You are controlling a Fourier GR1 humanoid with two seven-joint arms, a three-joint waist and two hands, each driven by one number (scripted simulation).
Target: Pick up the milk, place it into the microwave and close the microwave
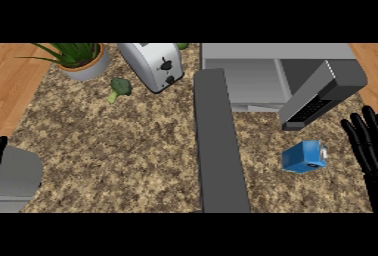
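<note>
Kitchen: granite counter (pixel 111 150) w/ toaster (pixel 155 65), microwave (pixel 258 75), broccoli (pixel 119 88).

A single head view looks steeply down on the speckled tabletop (pixel 111 145) from above its near edge, facing the far side. It sits fairly close: the microwave (pixel 277 70) fills the far right, a potted plant (pixel 77 57) the far left, and wood flooring shows at both sides.
</note>
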